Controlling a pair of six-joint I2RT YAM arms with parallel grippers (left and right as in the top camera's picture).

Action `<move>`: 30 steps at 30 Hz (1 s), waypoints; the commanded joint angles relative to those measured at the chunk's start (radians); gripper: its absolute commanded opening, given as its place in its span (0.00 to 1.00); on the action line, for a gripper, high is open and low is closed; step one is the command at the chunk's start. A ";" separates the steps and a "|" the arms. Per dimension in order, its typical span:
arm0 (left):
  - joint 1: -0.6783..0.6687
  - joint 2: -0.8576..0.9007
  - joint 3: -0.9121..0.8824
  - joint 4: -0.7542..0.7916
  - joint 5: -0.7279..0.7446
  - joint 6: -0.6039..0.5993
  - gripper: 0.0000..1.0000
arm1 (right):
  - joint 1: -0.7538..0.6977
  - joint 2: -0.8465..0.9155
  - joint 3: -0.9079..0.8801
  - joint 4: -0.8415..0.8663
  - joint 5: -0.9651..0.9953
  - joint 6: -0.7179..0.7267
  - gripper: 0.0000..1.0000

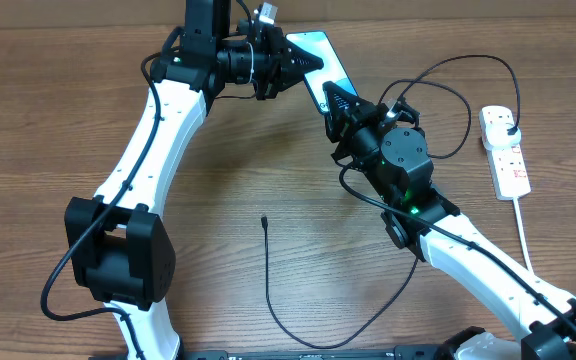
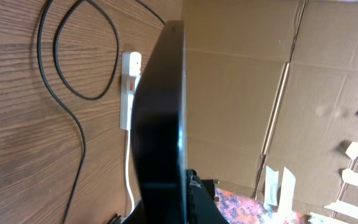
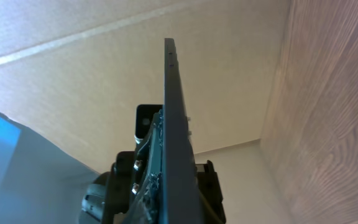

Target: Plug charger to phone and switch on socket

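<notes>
Phone (image 1: 318, 55), its light-blue screen facing up, is held off the table (image 1: 48, 80) between the two arms. The left gripper (image 1: 298, 62) is clenched on its long edge at the side away from the socket. The right gripper (image 1: 336, 100) is clamped on its near end. Both wrist views show it edge-on, a thin dark slab filling the middle of the frame (image 2: 160, 124) (image 3: 169, 124).

The charger (image 1: 269, 270) lies loose on the wood. Its connector tip (image 1: 265, 218) rests well apart from the phone, on the near side, touching neither gripper. From there the thin black cable curves away toward the near table edge. More of it loops to the phone's right and runs to the plug head (image 1: 509, 127), seated in the socket (image 1: 508, 160).

The socket lies flat, well off to the phone's right, its thick white cord (image 1: 523, 235) trailing toward the near edge. The right arm's wrist and forearm sit between the phone and the socket, with the cable loops crowding that wrist. In the left wrist view, a cardboard wall (image 2: 247, 93) stands beyond the phone.
</notes>
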 commanded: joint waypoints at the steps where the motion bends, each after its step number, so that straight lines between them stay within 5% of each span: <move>1: -0.025 -0.012 0.016 0.011 0.002 0.053 0.04 | 0.020 -0.005 0.028 -0.011 -0.061 -0.053 0.12; 21: -0.022 -0.012 0.016 -0.079 -0.079 0.197 0.04 | 0.020 -0.005 0.028 -0.053 -0.062 -0.054 0.52; 30: 0.031 -0.012 0.015 -0.174 -0.083 0.328 0.04 | 0.019 -0.005 0.027 -0.163 -0.061 -0.061 0.57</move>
